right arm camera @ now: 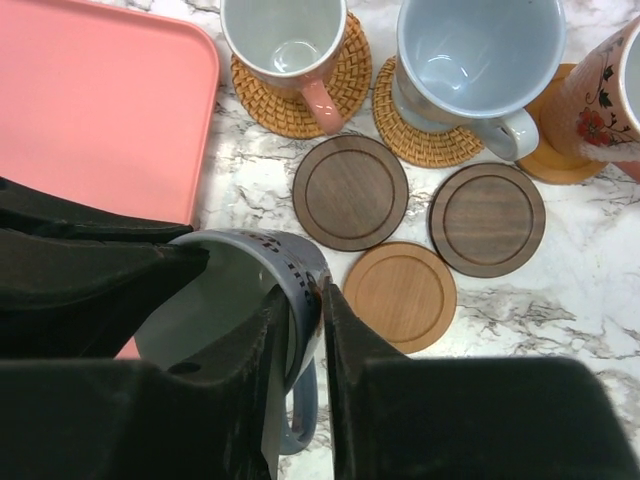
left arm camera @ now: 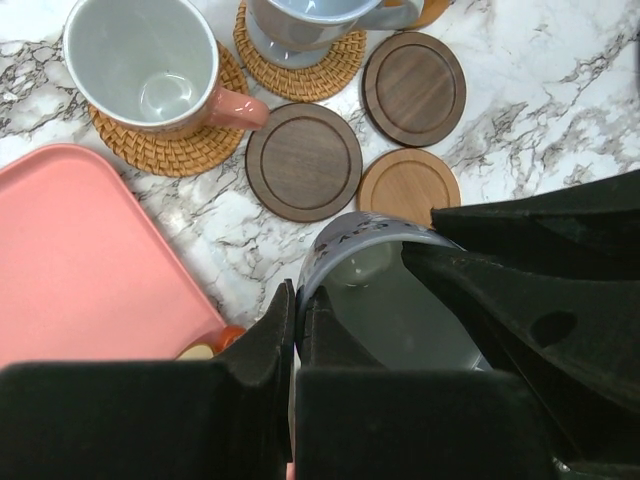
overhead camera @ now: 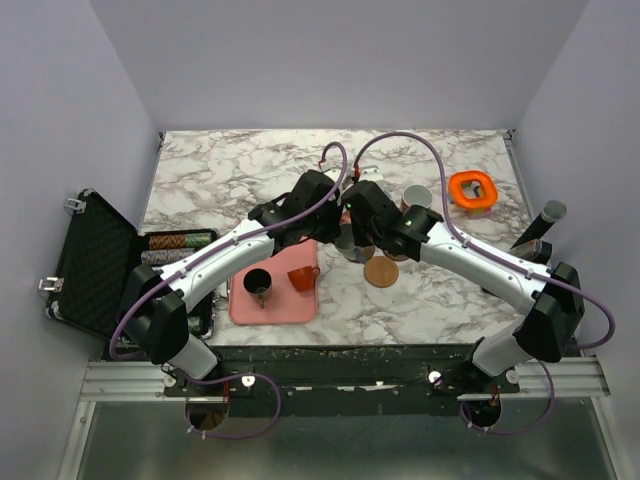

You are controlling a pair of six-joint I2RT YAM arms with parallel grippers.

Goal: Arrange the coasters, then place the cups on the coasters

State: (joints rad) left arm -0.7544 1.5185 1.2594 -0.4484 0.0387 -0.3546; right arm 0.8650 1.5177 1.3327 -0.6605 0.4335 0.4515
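The grey cup [right arm camera: 225,295] is held just beside the pink tray [right arm camera: 100,100] and near the free light wooden coaster [right arm camera: 400,296]. The left gripper [left arm camera: 296,322] is clenched on its rim. The right gripper [right arm camera: 305,305] straddles the rim above the handle, and we cannot tell whether it bites. We judge the transfer to be the weak point: a release before the second pinch is firm drops the cup, and opposed pulls on the thin wall could twist it loose onto the dark coasters [right arm camera: 350,192].
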